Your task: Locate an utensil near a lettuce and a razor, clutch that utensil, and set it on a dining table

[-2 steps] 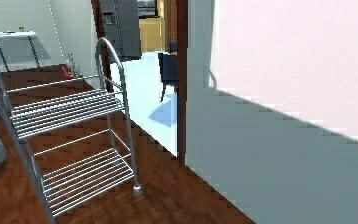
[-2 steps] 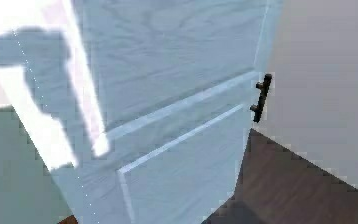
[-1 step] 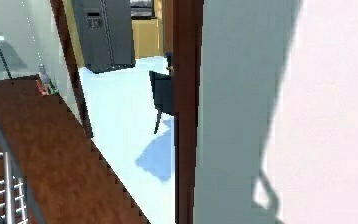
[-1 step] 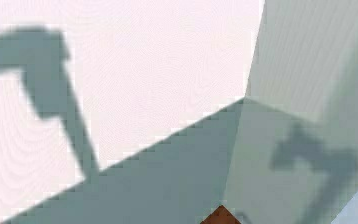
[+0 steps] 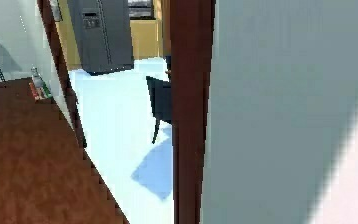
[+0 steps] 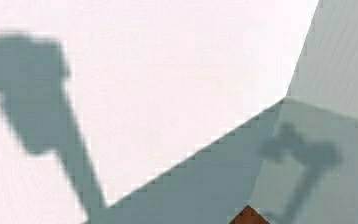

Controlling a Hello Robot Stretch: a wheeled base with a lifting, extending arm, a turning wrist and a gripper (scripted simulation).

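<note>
A dark door frame (image 5: 191, 120) stands very near, with a pale wall (image 5: 287, 90) to its right. Beyond it are a dark chair (image 5: 159, 102) and a far grey fridge (image 5: 99, 35). Driving through could clip the frame or the chair. I cannot tell how the jaws stand, nor where the utensil lies.

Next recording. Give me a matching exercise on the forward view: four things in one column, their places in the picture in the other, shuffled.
Things:
1 fridge
2 chair
3 door frame
4 wood floor

Places:
A lower left corner
B top, far back
C upright strip, full height, middle
D mid-height, just left of the frame

Pairs: 1-B; 2-D; 3-C; 4-A
</note>
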